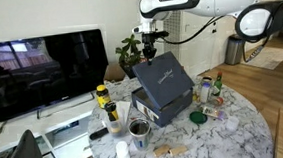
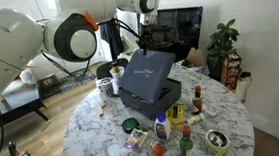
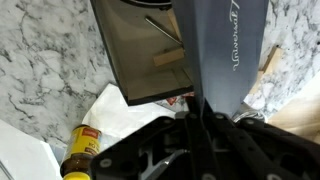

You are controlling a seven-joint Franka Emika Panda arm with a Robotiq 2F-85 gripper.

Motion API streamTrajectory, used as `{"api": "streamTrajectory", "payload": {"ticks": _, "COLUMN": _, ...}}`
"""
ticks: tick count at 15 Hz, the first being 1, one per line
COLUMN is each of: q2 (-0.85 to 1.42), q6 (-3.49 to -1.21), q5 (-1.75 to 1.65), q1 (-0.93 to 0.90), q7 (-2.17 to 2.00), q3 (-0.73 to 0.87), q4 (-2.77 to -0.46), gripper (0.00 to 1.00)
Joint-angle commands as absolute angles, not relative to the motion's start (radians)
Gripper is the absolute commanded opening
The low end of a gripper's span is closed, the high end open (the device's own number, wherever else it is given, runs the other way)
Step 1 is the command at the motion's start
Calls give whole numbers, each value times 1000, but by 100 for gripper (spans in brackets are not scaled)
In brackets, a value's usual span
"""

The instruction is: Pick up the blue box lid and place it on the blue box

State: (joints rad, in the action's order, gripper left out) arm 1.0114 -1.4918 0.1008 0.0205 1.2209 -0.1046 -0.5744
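— Where is the blue box lid (image 1: pixel 164 79)?
— Off the tabletop (image 1: pixel 247 132), tilted steeply, its upper edge pinched in the tool (image 1: pixel 151 54). It is flat and navy, with pale script across its face.
— And the blue box (image 1: pixel 162 112)?
— Right beneath the lid, upright on the tabletop. It is deep and navy, and the wrist view shows its dark inside partly uncovered.

Round marble table (image 1: pixel 247 132), 1 TV (image 1: pixel 41 71) on a white stand (image 1: pixel 59 118), potted plant (image 2: pixel 222 41), seemingly wooden floor (image 1: pixel 277 77).
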Motion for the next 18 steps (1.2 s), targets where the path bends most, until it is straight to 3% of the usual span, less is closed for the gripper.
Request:
{"api": "streamTrajectory", "payload": {"ticks": 1, "q2": 1051, "q6": -1524, "q5": 102, "q1": 19, "q7": 1230, "q3": -107, "q4": -525, "gripper": 31}}
{"api": "streamTrajectory", "payload": {"ticks": 2, "q2": 1054, "q6": -1539, "q5": 105, "q1": 20, "q7": 1227, "q3": -109, "q4": -524, "gripper": 33}}
{"api": "streamTrajectory", "payload": {"ticks": 11, "q2": 1067, "q6": -1695, "q5": 114, "q1": 25, "q7": 1226, "q3": -118, "q4": -532, "gripper": 99}}
{"api": "streamTrajectory", "payload": {"ticks": 18, "q2": 1019, "q6": -1702, "q5": 95, "q1": 18, "q7": 1092, "q3": -83, "q4": -558, "gripper": 100}}
